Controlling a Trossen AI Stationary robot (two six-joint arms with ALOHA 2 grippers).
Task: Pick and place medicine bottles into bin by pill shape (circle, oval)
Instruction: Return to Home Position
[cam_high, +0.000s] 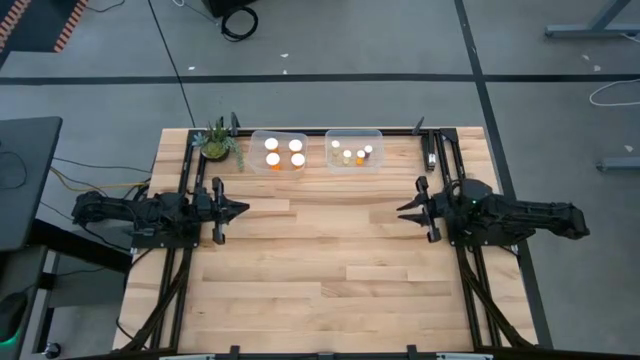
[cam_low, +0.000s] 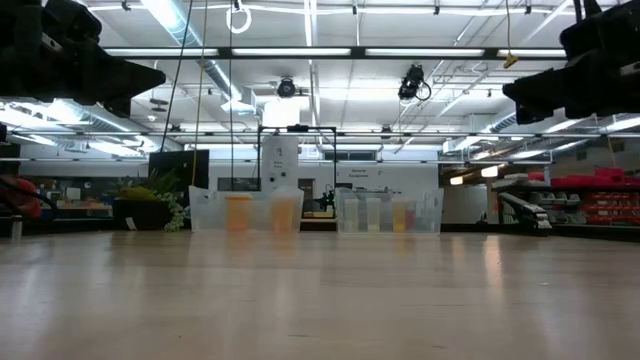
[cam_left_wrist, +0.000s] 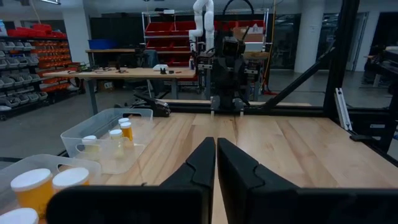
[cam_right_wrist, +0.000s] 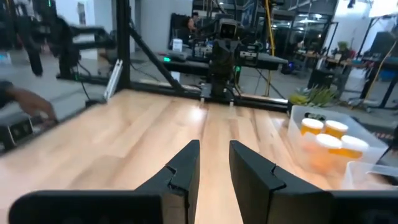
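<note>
Several larger medicine bottles (cam_high: 284, 152) with white caps and orange bodies stand upright in the left clear bin (cam_high: 256, 136) at the table's far edge. Several smaller bottles (cam_high: 352, 153) stand in the right clear bin (cam_high: 376, 134) beside it. My left gripper (cam_high: 243, 209) hangs shut at the table's left side, pointing level toward the middle, nothing between its fingers (cam_left_wrist: 216, 142). My right gripper (cam_high: 402, 210) faces it from the right side, partly shut, nothing between its fingers. Both are well clear of the bins.
A small green potted plant (cam_high: 216, 140) stands at the far left corner next to the left bin. Black frame rails (cam_high: 440, 150) run along both sides of the table. Bare wooden tabletop (cam_high: 320, 260) lies between the two grippers and toward the near edge.
</note>
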